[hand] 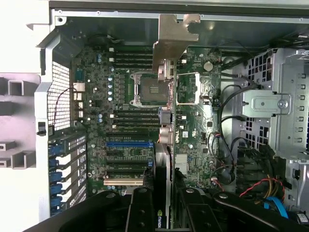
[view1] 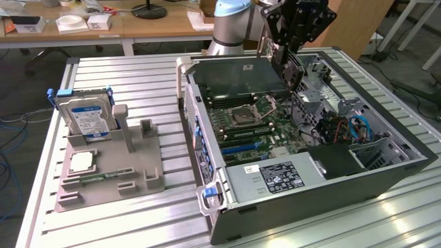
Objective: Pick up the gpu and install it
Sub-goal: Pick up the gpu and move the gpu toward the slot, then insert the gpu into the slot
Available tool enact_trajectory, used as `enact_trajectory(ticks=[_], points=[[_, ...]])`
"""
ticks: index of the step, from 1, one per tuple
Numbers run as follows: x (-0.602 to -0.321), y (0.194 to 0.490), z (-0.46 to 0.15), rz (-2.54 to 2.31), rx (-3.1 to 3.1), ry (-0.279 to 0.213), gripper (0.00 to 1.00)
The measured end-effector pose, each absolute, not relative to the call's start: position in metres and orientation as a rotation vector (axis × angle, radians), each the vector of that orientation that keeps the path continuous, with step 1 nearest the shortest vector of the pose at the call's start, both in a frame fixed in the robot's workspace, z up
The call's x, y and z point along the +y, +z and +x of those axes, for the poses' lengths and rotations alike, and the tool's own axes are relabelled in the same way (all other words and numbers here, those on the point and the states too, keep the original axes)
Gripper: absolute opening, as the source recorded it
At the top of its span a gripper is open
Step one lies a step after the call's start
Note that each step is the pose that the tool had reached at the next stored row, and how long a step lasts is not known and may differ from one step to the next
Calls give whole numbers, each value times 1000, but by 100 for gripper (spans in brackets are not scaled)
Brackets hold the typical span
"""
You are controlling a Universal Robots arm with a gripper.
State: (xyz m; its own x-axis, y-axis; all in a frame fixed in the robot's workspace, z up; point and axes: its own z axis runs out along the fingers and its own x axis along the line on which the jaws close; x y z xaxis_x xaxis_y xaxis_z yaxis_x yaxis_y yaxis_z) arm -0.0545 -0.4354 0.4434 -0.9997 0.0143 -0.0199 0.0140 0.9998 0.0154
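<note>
White lettering on the green motherboard [hand: 120, 96] looks like "DELL". The print on the silver power supply's black label [view1: 279, 173] is too small to read. The black two-fingered gripper [view1: 290, 56] hangs over the open grey computer case [view1: 310, 206]. Its jaws are partly spread and pinch the gpu [hand: 165, 125], a black-shrouded card with a small fan and a silver end bracket, held on edge above the board near the processor socket [hand: 149, 89].

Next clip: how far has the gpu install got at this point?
Pickup looks done: the gripper is shut on the gpu, held edge-down over the open case. In hand: it hangs over the motherboard, apart from it. Left: seating it; the blue slot is bare.
</note>
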Motion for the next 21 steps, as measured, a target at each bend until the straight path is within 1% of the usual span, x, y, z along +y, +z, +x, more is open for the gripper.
enact_trajectory(ticks=[21], points=[[-435,443,-55,-43,3121,25,26]])
